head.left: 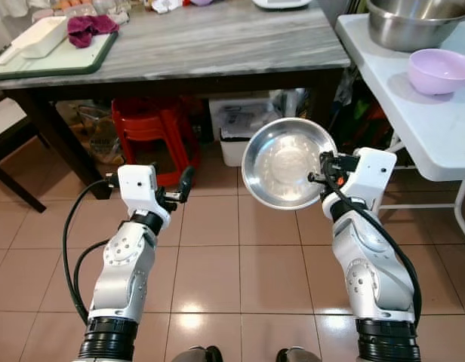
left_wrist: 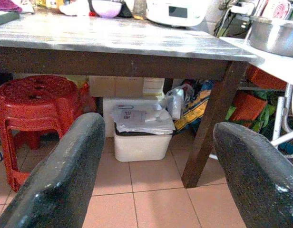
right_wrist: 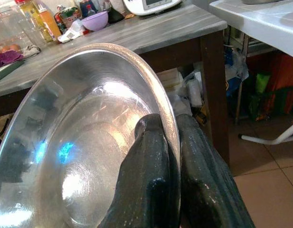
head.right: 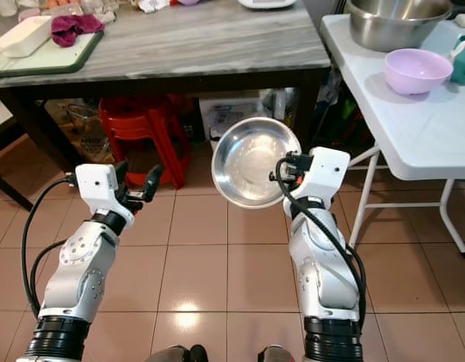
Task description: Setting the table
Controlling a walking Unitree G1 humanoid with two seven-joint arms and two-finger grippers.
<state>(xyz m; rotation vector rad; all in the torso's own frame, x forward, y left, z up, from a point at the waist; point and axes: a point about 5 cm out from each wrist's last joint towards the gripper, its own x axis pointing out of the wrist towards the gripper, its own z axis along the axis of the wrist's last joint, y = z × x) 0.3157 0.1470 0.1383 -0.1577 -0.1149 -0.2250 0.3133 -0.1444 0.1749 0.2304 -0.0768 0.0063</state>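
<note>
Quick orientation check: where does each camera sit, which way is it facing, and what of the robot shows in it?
Both eye views: head, facing forward and down at grey wooden table; both silver arms show, right hand pinching round steel dish.
Left wrist view: along the open left hand toward red plastic stool.
Right wrist view: along the fingers clamped on the dish rim.
Shared: the table.

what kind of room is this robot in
Most likely a home kitchen or dining area: a grey table with a cutting board, a big steel mixing bowl on a white folding table, and red plastic stools underneath.
</note>
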